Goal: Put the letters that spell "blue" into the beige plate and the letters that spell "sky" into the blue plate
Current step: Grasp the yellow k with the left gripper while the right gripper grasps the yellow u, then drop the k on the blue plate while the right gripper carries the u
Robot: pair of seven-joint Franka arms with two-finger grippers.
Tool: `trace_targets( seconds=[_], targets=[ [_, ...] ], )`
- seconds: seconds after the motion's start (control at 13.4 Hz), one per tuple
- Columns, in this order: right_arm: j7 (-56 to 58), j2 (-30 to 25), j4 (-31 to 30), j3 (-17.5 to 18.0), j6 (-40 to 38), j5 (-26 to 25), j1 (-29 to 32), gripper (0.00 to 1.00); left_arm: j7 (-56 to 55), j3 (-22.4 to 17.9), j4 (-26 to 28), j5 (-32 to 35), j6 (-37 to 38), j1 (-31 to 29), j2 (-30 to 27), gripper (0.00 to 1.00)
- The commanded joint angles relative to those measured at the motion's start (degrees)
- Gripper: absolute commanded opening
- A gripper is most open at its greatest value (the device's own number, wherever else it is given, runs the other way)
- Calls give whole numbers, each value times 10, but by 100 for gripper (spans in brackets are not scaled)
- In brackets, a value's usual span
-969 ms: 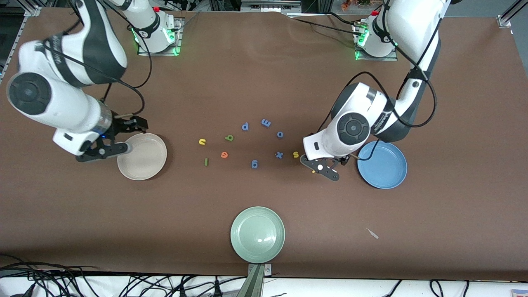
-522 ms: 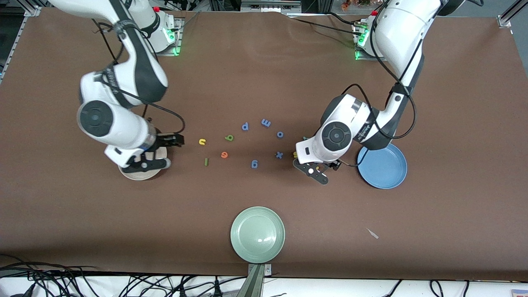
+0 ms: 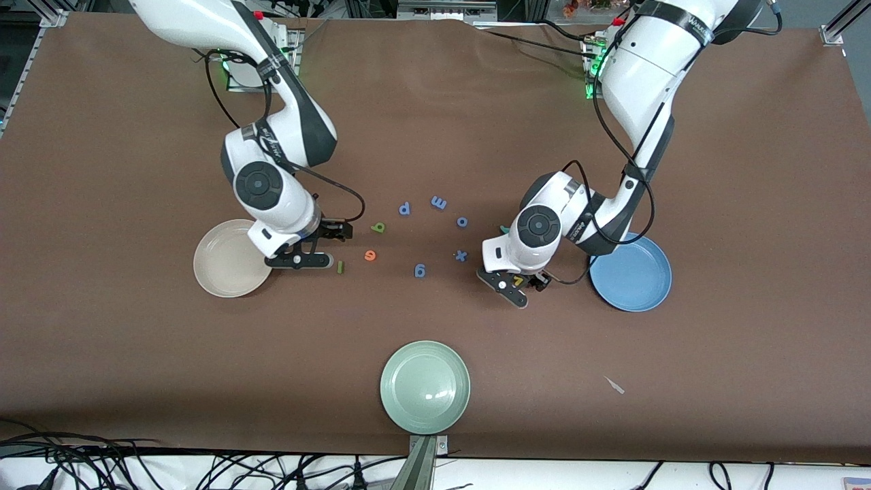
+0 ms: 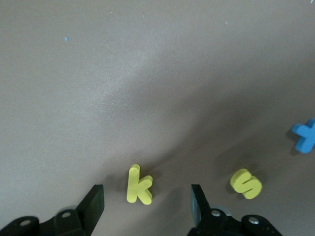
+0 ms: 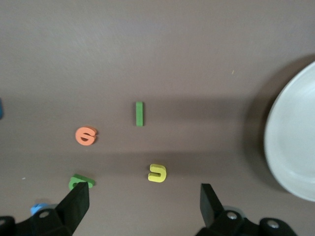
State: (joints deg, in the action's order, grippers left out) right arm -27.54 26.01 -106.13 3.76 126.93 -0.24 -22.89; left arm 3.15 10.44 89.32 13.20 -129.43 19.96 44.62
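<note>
My left gripper [image 3: 520, 282] is low over the table beside the blue plate [image 3: 633, 275], open, with the yellow k [image 4: 139, 185] lying untouched between its fingers. In the left wrist view the yellow s [image 4: 246, 183] lies just beside that gripper [image 4: 146, 206]. The teal y [image 3: 503, 229] peeks out by the left arm. My right gripper [image 3: 320, 246] hangs open beside the beige plate [image 3: 218, 289], over the yellow u [image 5: 157, 173]. Near it lie the dark green l [image 3: 340, 267], orange e [image 3: 370, 256] and olive-green b [image 3: 378, 227].
Blue letters p [image 3: 404, 208], m [image 3: 439, 202], o [image 3: 462, 222], x [image 3: 461, 256] and g [image 3: 420, 271] lie between the two grippers. A pale green plate [image 3: 424, 386] sits near the front edge. A small scrap [image 3: 614, 385] lies toward the left arm's end.
My right arm swung from the beige plate's outer side across it to the letters, now over the u. My left gripper shifted slightly toward the x and came down around the k.
</note>
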Motion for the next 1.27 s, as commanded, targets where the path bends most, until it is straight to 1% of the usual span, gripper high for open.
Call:
trace_targets(
  seconds=[0.0, 0.3, 0.37, 0.45, 0.52, 0.6, 0.67, 0.75, 0.82, 0.89, 0.97, 1.04, 1.19],
  targets=[
    [-38, -14, -66, -4, 62, -13, -15, 100, 20, -2, 9, 34, -6, 1, -5, 79],
    [-39, 18, -80, -7, 96, -11, -14, 99, 25, -2, 16, 39, -16, 0, 1, 75],
    [-40, 27, -80, -7, 107, -11, -13, 99, 25, -2, 16, 39, -17, -1, 3, 70],
    [-40, 32, -86, -7, 119, -11, -13, 99, 25, -2, 15, 39, -17, -1, 1, 61],
    [-40, 33, -91, -8, 129, -10, -10, 98, 25, -2, 15, 39, -17, -1, 2, 55],
    [-40, 33, -96, -8, 138, -8, -8, 96, 25, -2, 15, 39, -17, -1, 2, 52],
    [-40, 37, -103, -8, 148, -8, -5, 95, 26, -2, 15, 39, -17, -1, 3, 51],
    [-40, 37, -110, -8, 157, -8, -5, 92, 26, -2, 15, 39, -17, -1, 2, 51],
    [-40, 37, -112, -8, 158, -8, -5, 89, 25, -2, 15, 39, -17, -1, 3, 48],
    [-40, 38, -113, -8, 157, -7, -5, 85, 25, -2, 15, 39, -17, 0, 2, 40],
    [-40, 38, -116, -8, 157, -7, -5, 80, 25, -2, 16, 38, -17, 0, 3, 39],
    [-40, 38, -118, -8, 158, -7, -5, 75, 25, -2, 16, 38, -17, 0, 5, 29],
    [-40, 38, -117, -8, 158, -6, -5, 61, 25, -2, 15, 38, -16, 1, 5, 5]
  ],
)
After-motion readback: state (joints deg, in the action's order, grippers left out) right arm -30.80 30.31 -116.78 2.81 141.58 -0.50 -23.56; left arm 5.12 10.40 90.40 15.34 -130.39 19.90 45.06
